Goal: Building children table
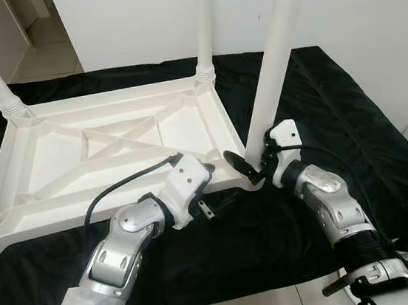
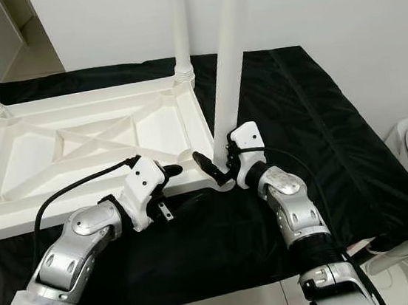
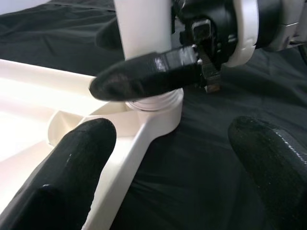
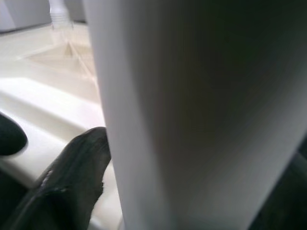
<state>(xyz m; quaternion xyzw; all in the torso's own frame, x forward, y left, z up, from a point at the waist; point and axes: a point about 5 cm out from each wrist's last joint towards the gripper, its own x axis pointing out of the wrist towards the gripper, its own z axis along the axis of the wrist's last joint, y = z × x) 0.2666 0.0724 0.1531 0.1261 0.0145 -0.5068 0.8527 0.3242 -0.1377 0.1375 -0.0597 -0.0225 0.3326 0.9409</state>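
Black cloth (image 1: pixel 350 127) under upturned tabletop (image 1: pixel 114 145). Right gripper (image 1: pixel 259 166) pinching leg (image 1: pixel 275 62), seating it in the corner; left gripper (image 1: pixel 213 192) spread, moving near the rim.

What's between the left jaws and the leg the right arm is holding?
In the left wrist view, one black finger of the right gripper crosses before the leg; below it, the tabletop's corner socket and black cloth.

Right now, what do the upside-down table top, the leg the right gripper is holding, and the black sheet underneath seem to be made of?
Table top: likely moulded plastic, off-white and slightly glossy, judging by its cast ribs and cross-bracing. Leg, with the right gripper around it: probably the same plastic, a smooth tube with a ridged collar at its base. Black sheet: thin fabric or plastic film with a faint sheen, creased and folded.
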